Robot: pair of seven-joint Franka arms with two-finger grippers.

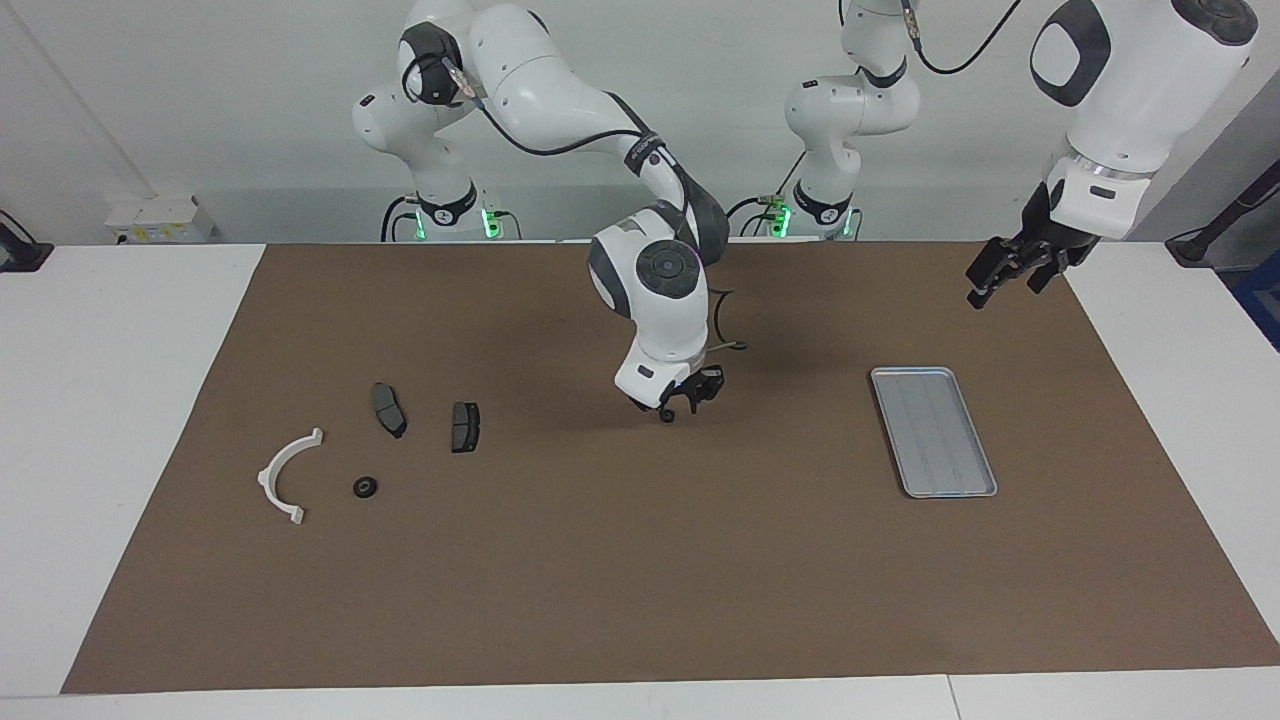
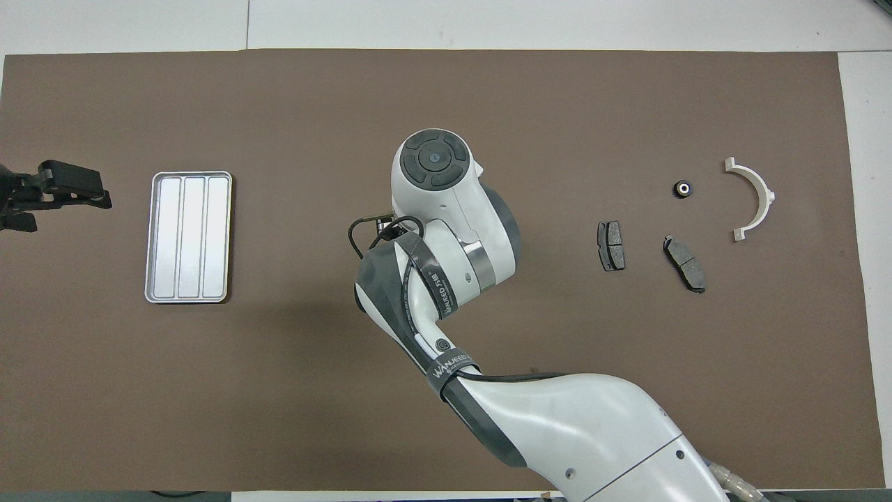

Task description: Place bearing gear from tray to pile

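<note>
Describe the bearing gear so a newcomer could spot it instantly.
Start at the brown mat, toward the right arm's end. Beside the white half-ring bracket, farther from the robots than two brake pads, lies the bearing gear: the only small round black part, with a pale centre.

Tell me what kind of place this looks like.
Probably a robotics lab or test bench: two white robot arms stand at a table covered by a brown mat, with a metal tray and loose brake pads laid out.
</note>
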